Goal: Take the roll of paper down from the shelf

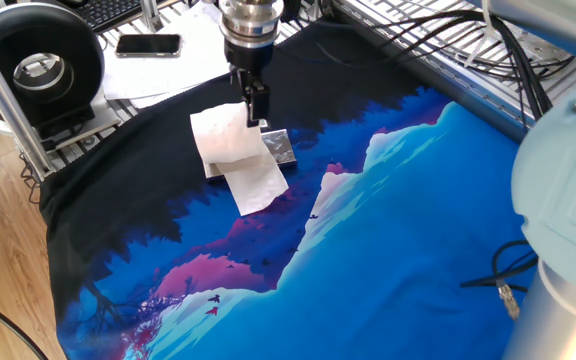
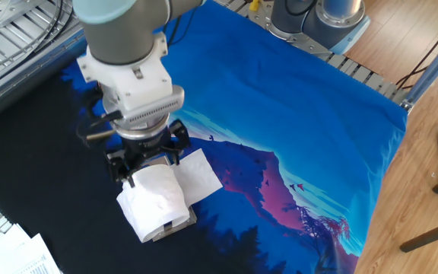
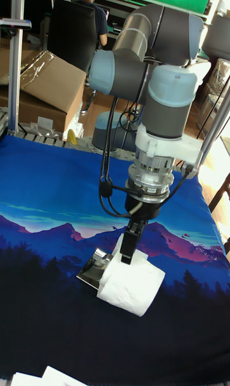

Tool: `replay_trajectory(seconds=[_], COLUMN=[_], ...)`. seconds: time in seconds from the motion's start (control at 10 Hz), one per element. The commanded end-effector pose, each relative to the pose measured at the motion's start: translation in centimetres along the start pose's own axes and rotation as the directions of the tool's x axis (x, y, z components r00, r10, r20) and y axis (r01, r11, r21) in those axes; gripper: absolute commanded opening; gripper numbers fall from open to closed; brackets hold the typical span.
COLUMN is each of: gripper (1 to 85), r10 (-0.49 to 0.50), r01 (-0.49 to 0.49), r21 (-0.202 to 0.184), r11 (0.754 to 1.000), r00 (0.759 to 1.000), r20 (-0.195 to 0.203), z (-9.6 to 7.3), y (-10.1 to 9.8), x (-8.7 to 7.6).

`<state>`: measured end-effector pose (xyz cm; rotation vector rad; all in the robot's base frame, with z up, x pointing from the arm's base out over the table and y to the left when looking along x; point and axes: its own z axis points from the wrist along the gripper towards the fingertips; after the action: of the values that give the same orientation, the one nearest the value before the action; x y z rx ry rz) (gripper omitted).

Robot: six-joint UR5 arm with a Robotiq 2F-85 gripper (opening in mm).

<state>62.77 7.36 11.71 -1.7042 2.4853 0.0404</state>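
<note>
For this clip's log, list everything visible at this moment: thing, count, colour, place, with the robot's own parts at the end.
Soft white toilet-paper roll: one, white, on the shelf, loose sheet trailing forward.
Low silver foil-covered shelf block: one, silver, on the cloth under the roll.
Mountain-print cloth: one, blue and black, covering the table.
Flat smartphone: one, black, on white sheets behind the cloth.
Printed paper sheets: several, white, far table edge.
Round fan-like device: one, black, far corner.
Two-finger gripper: one, black, open, over the roll's far end.

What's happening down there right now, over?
Gripper open, just over the roll of paper. Roll sits on the shelf. Nothing in the way.
</note>
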Motion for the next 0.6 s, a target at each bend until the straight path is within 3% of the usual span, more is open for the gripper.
replay_trajectory(seconds=[0.0, 0.1, 0.3, 0.5], gripper=[85.0, 85.0, 85.0, 85.0], r10=[0.025, 0.015, -0.052, -0.083], r01=[-0.025, -0.014, 0.053, 0.085], r21=[-0.018, -0.012, 0.040, 0.041], r11=[1.000, 1.000, 0.998, 0.996], r00=[0.999, 1.000, 0.998, 0.996], r20=[0.041, 0.025, -0.031, -0.044], z=[1.8, 1.8, 1.1, 0.8], y=[0.0, -0.3, -3.2, -4.7], x=[-1.0, -0.6, 0.2, 0.2])
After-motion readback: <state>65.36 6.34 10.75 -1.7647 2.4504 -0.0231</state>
